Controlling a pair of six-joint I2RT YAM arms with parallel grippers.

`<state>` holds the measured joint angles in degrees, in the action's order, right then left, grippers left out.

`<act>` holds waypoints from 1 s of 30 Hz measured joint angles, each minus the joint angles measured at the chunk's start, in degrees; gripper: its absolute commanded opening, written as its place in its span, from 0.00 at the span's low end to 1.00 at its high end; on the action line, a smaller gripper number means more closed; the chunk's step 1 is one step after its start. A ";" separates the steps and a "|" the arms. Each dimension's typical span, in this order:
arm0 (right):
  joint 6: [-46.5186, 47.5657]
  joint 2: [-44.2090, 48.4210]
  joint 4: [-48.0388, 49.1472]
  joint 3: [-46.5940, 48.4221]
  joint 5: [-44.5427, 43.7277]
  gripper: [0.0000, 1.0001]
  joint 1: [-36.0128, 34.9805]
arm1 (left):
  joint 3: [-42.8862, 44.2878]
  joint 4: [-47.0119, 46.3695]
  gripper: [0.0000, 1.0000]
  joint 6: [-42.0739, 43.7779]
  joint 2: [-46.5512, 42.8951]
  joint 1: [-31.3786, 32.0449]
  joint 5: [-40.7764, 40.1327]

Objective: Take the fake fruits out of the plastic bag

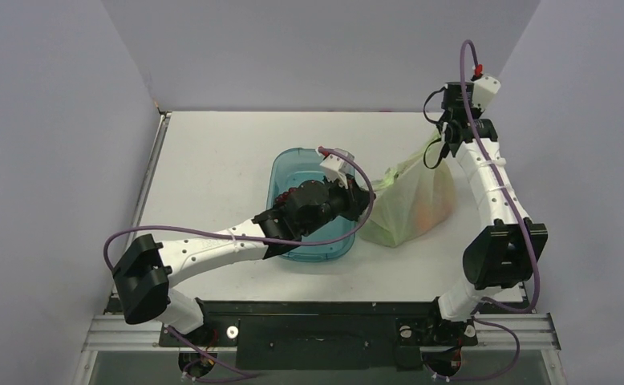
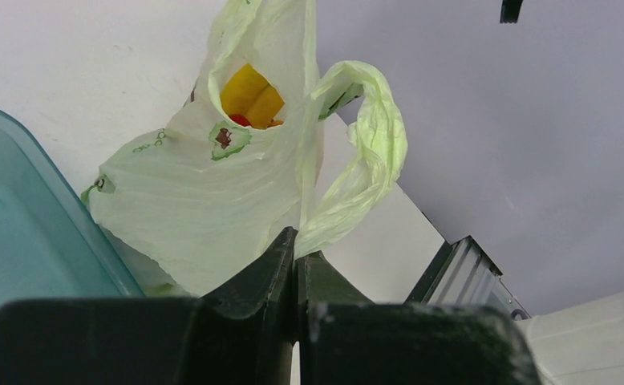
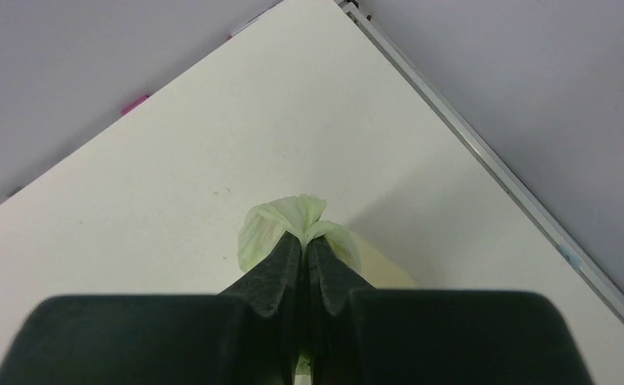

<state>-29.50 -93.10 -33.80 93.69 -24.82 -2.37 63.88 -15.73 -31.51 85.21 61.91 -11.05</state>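
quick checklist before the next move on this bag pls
1. left gripper shut on bag handle: ok
2. right gripper shut on bag too: ok
3. bag mouth open: ok
4. banana out of bag: not ok, it is inside
5. tray beside bag: ok
6. room in tray: cannot tell, left arm covers it

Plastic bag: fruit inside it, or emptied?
Fruit inside: yellow fruit and a red piece show in the plastic bag's open mouth.
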 measured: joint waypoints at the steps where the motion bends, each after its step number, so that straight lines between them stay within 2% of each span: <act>1: 0.66 -0.50 -0.26 0.31 0.02 0.13 -0.15 | 0.00 -0.07 0.02 -0.35 0.15 0.04 0.26; 2: 0.98 -0.74 -0.63 0.57 0.15 0.28 -0.17 | 0.02 -0.11 0.05 -0.59 0.26 0.04 0.48; 3: 1.49 -1.01 -1.55 1.22 0.13 0.32 -0.17 | 0.13 -0.09 0.14 -0.85 0.44 0.04 0.68; 4: 1.77 -1.09 -2.27 2.08 0.13 0.40 -0.17 | 0.35 0.04 0.19 -0.92 0.70 0.04 0.87; 5: 1.86 -1.09 -2.86 2.73 0.11 0.49 -0.17 | 0.79 0.28 0.31 -0.98 1.01 0.04 1.07; 6: 2.14 -0.92 -3.56 3.41 0.15 0.54 -0.17 | 1.29 0.61 0.38 -1.01 1.33 0.07 1.38; 7: 2.01 -0.50 -4.11 3.69 0.17 0.63 -0.17 | 1.88 1.03 0.51 -0.90 1.62 0.15 1.53; 9: 1.84 1.01 -5.55 3.17 0.63 0.72 -0.20 | 3.21 1.75 0.68 -0.46 2.10 0.26 2.01; 11: 1.33 4.09 -6.38 0.72 1.40 0.77 -0.20 | 5.05 3.39 0.77 0.74 2.54 0.26 2.56; 15: -0.02 13.66 -8.59 -5.57 3.39 0.80 -0.26 | 11.89 8.44 0.84 3.89 4.74 0.28 3.63; 21: -3.76 28.52 -9.16 -13.64 4.94 0.84 -0.35 | 27.85 20.39 0.83 9.99 12.09 0.31 3.72; 23: -5.11 31.80 -9.20 -16.09 5.90 0.84 -0.35 | 31.58 23.41 0.80 11.67 14.27 0.31 3.32; 25: -6.58 33.97 -9.05 -19.32 7.61 0.82 -0.28 | 33.31 25.49 0.72 12.98 15.76 0.31 2.67; 27: -8.04 35.26 -8.20 -23.26 10.56 0.81 0.24 | 33.68 26.88 0.61 13.88 16.57 0.31 1.77; 28: -8.79 35.34 -7.80 -24.94 12.28 0.80 0.55 | 33.70 27.54 0.44 14.19 16.85 0.31 1.20; 30: -9.88 34.27 -6.84 -27.67 16.09 0.78 1.22 | 33.68 28.46 0.23 14.25 17.14 0.31 0.13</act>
<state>-39.38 -58.83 -40.64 66.02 -8.73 -1.15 97.56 12.73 -17.26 102.35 62.22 -10.92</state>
